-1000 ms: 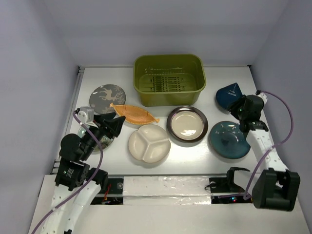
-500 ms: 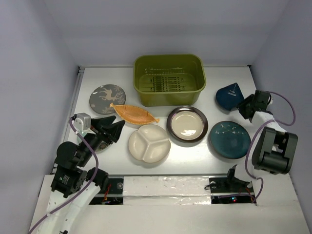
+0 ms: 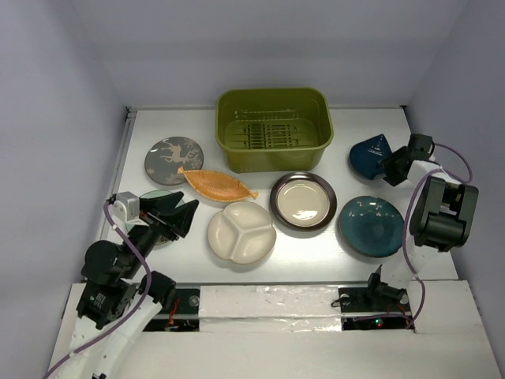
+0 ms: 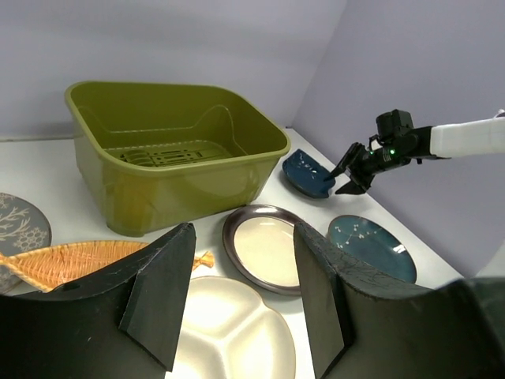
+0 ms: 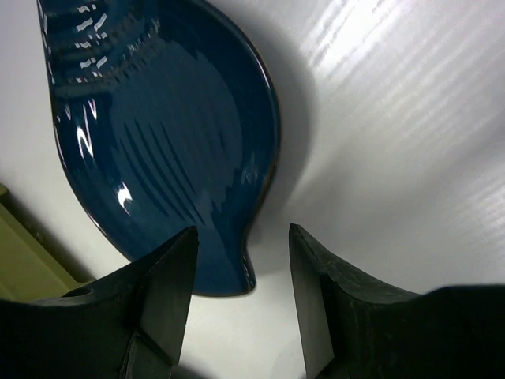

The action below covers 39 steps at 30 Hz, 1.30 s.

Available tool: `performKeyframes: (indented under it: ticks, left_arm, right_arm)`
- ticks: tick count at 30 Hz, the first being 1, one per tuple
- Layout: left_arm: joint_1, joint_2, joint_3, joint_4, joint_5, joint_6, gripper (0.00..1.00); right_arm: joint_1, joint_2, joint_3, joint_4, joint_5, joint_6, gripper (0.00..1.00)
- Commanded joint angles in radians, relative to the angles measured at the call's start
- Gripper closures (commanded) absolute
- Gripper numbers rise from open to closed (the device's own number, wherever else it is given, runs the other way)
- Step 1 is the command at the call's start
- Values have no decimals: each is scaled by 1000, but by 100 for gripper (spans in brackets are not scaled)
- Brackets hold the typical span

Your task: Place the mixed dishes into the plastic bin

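The olive-green plastic bin [image 3: 272, 130] stands at the back centre with nothing in it. In front of it lie the grey deer plate [image 3: 173, 160], the orange leaf plate [image 3: 217, 185], the cream three-compartment plate [image 3: 241, 232], the brown-rimmed cream plate [image 3: 303, 200], the teal round plate [image 3: 371, 226] and the dark blue triangular plate [image 3: 369, 155]. A greenish plate [image 3: 148, 195] is mostly hidden under my left gripper [image 3: 177, 215], which is open and empty. My right gripper [image 5: 243, 292] is open, low on the table. The corner of the dark blue plate [image 5: 158, 142] lies between its jaws.
The left wrist view looks across the three-compartment plate [image 4: 229, 332] and brown-rimmed plate [image 4: 272, 246] to the bin [image 4: 173, 150] and the right gripper [image 4: 351, 170]. Grey walls close in the table on the left, right and back.
The right arm has lowered its gripper to the dark blue plate. The left arm has moved only slightly.
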Motion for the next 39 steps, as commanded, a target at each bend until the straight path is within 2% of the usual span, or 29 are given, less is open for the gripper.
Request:
performKeyframes:
  ticks: [1,11,16,22,25,31,32,34,35,36,37,39]
  left_arm:
    - [-16,-28,36,24,-25,11,50]
    - [-17,-68,39,18,-58,7,50]
    - [-26,-76,40,21,-68,5,49]
    - [-35,-85,40,17,-77,7,49]
    - [-35,-90,43,15,-88,10,49]
    - [-44,-102,48,9,-118,16,48]
    - [-44,-107,46,10,-121,16,48]
    - [-44,-107,46,12,-129,17,48]
    - [-44,-105,46,14,-129,17,48]
    - [-44,-104,46,15,-131,19,48]
    - [-44,-102,48,15,-129,19,48]
    - [-53,-97,46,17,-131,20,48]
  right_arm:
    - [-5,36,107,-91,-7,3,44]
    - [6,170,316,-444,99,-6,46]
    - [40,199,363,-498,157,-3,47]
    - [101,297,513,-623,260,15,47]
    - [126,346,581,-674,283,29,53]
    - [144,406,662,-739,337,35,58]
    - [144,406,662,-737,341,38,64]
    - [144,401,655,-730,351,44,86]
    - [144,400,653,-728,352,46,87]
    - [144,398,650,-723,351,46,96]
    - [144,392,644,-714,348,46,100]
    - [144,354,594,-662,341,46,100]
